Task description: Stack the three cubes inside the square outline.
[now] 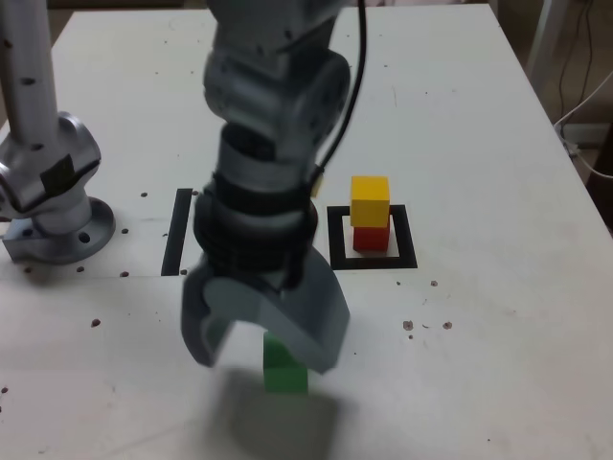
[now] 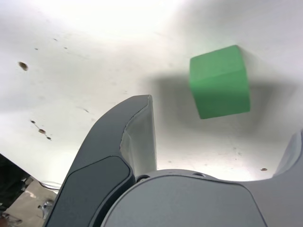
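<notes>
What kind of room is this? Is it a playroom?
Probably a robot lab or workshop, not a playroom: a robot arm bolted to a scuffed white table, a taped square outline, and cables at the edge.

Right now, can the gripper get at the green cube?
Probably yes. The gripper is open just above the green cube, which sits alone on the table with nothing between the jaws and it.

Green cube [image 1: 284, 368] nearest; beyond it, yellow cube [image 1: 370, 200] over red cube [image 1: 372, 238], inside black-taped square outline [image 1: 373, 260] with white centre.
</notes>
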